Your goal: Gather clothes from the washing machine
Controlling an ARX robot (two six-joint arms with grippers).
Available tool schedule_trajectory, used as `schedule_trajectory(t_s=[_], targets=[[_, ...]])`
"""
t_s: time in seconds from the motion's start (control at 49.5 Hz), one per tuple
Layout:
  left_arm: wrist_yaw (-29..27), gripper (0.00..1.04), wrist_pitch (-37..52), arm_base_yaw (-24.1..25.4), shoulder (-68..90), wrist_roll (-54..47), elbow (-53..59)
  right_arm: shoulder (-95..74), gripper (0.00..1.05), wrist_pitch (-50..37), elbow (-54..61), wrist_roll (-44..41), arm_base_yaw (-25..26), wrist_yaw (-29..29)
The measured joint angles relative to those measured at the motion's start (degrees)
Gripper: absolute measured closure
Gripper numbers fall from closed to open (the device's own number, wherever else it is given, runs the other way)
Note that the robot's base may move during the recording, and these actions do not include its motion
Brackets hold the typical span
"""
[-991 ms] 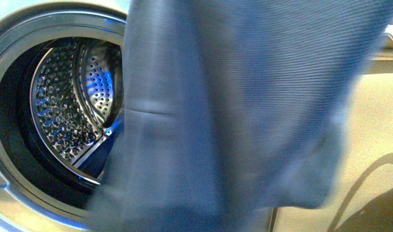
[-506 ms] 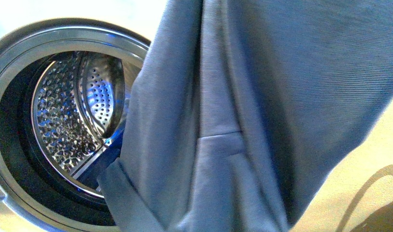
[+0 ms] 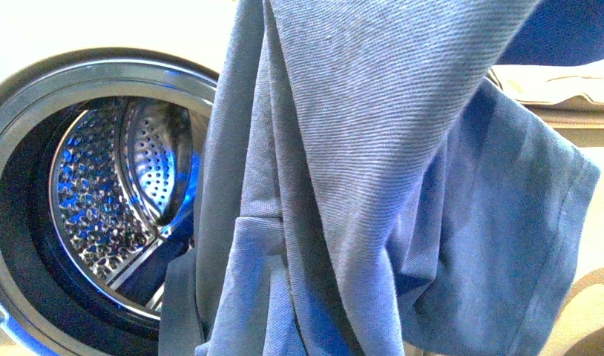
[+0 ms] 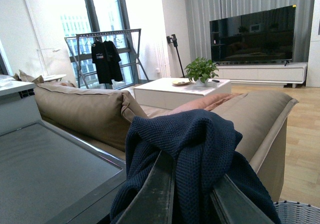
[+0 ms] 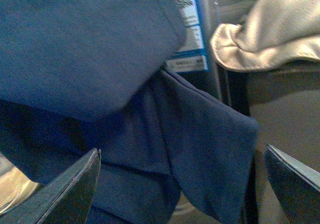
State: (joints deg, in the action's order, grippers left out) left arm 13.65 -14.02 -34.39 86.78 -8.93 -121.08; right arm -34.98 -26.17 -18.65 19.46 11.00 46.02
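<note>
clothes (image 3: 343, 163) are hanging in front of the washing machine (image 3: 32, 93), left gripper (image 4: 192, 176) pinching them, right gripper (image 5: 182, 154) gaping, likely needing carrying away.

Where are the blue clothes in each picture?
Front view: the clothes hang across the middle and right, in front of the washing machine.
Left wrist view: the clothes are bunched in the shut jaws, in front of the sofa.
Right wrist view: the clothes fill the space between the open jaws.
Shared landmark: the cream cloth beside the clothes in the front view also shows in the right wrist view.
</note>
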Motion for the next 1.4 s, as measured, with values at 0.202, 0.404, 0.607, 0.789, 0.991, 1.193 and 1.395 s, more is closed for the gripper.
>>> schedule_trajectory(t_s=[0.202,0.404,0.607,0.789,0.991,1.193,1.395], targets=[[0.0,0.97,0.0,0.0,0.0,0.0,0.0,-4.5,0.07,0.3,-8.0,-1.5,-10.4,-4.0],[0.0,0.97,0.0,0.0,0.0,0.0,0.0,-5.8,0.07,2.3,-13.6,-2.3,-19.5,-7.3],[0.0,0.97,0.0,0.0,0.0,0.0,0.0,-8.6,0.07,3.0,-16.1,-4.4,-25.7,-10.4],[0.0,0.97,0.0,0.0,0.0,0.0,0.0,-16.3,0.07,-0.5,-19.0,-7.3,-28.1,-15.2],[0.0,0.97,0.0,0.0,0.0,0.0,0.0,-26.7,0.07,-3.7,-25.3,-7.8,-30.2,-17.6],[0.0,0.97,0.0,0.0,0.0,0.0,0.0,-33.8,0.07,-3.8,-29.3,-7.6,-34.2,-17.8],[0.0,0.97,0.0,0.0,0.0,0.0,0.0,-39.0,0.07,-5.7,-31.2,-7.7,-38.8,-21.4]])
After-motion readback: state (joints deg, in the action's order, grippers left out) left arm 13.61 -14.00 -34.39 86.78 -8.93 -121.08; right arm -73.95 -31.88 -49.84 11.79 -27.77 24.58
